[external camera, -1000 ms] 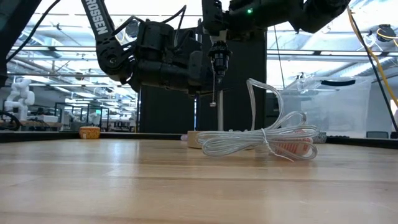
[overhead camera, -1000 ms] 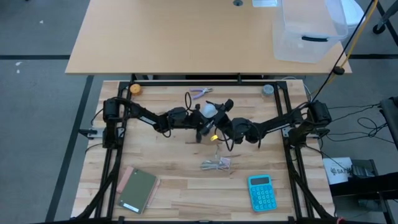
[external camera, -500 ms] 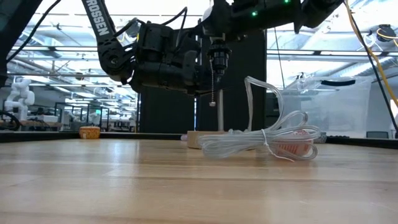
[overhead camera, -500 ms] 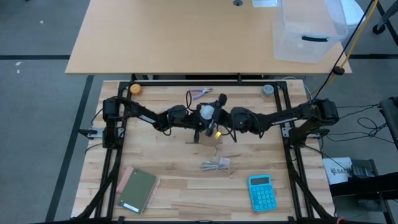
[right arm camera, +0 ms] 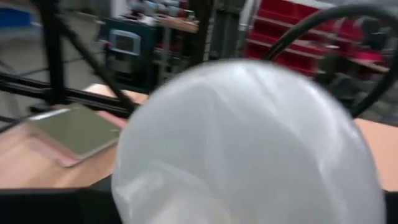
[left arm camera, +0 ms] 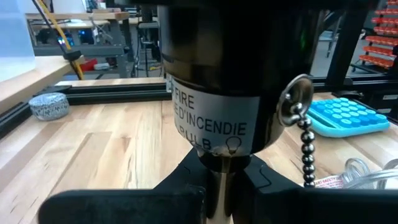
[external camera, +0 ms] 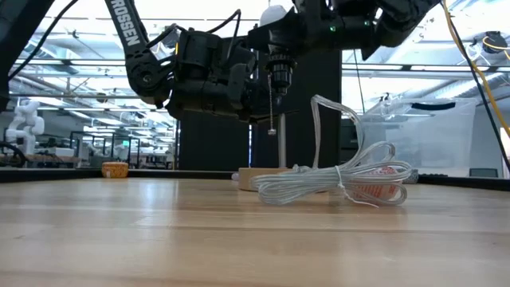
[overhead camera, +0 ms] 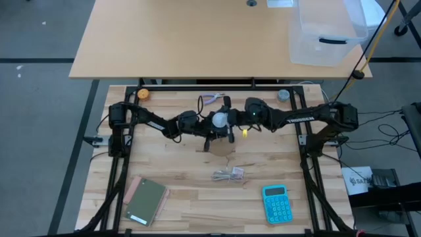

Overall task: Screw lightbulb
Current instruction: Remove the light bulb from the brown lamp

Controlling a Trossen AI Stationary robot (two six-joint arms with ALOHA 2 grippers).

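Near the middle of the table (overhead camera: 164, 164), slightly toward its far edge, the two grippers met. The left gripper (overhead camera: 209, 128) reached in from the left side, and its fingers (left arm camera: 124, 199) were closed on the stem of the black socket (left arm camera: 214, 81), which stood on its wooden base on the table top. A label with printed warnings wrapped the socket, and a beaded pull chain (left arm camera: 303, 146) hung from its side; in the low view the chain (external camera: 272, 108) dangled straight down, clear of the wood.

The right gripper (overhead camera: 227, 118) came in from the right side and its fingers were closing around the whitish globe of the lightbulb, which sat on top of the socket. In the right wrist view the lightbulb (right arm camera: 249, 143) filled about half the picture. Whether its screw end had entered the socket could not be told.

The base of the socket was a round wooden disc (overhead camera: 222, 146). Nearer the front edge sat a coiled clear cord, a blue calculator (overhead camera: 277, 203) toward the front right corner and a green notebook (overhead camera: 146, 201) toward the front left corner. Pliers (overhead camera: 210, 99) lay near the far edge.
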